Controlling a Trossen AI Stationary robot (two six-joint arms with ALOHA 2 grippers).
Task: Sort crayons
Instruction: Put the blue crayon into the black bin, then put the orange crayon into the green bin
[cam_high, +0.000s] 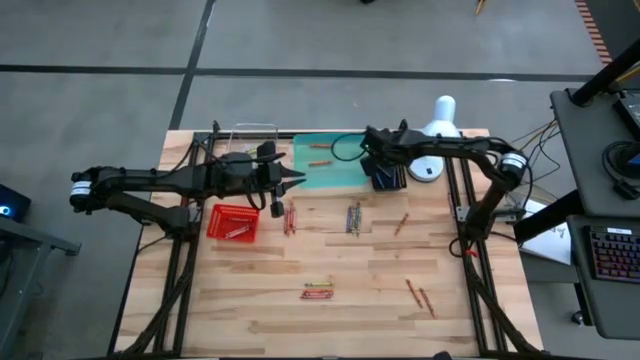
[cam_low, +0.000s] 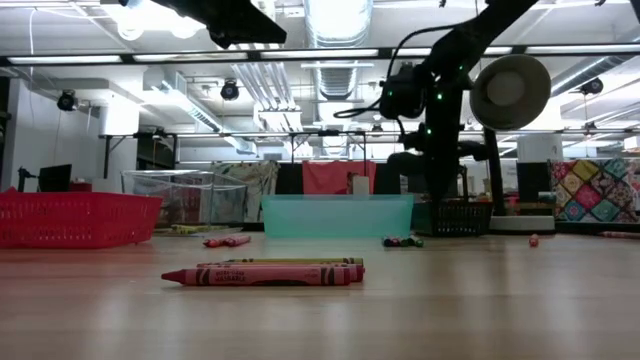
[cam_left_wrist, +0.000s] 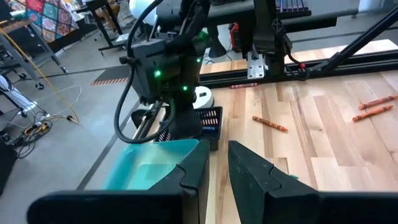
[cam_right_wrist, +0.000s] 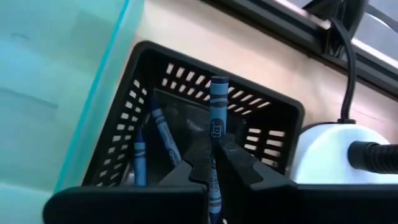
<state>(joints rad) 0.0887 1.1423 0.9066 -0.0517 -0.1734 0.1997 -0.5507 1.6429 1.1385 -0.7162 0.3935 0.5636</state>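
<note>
Right gripper (cam_right_wrist: 214, 163) pinches a blue crayon (cam_right_wrist: 216, 118) upright, directly above the black basket (cam_right_wrist: 273, 118) (drop is straight down); left gripper (cam_left_wrist: 214, 171) waits empty, parted.

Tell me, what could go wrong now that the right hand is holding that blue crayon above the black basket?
The right hand pinches the blue crayon near its lower half, upright above the black basket. If released crooked, it might strike the rim and roll onto the table. The teal tray sits right beside the basket, so a small drift could drop it there, among orange crayons. The left hand hangs near that tray's other side; the arms could crowd each other.
</note>
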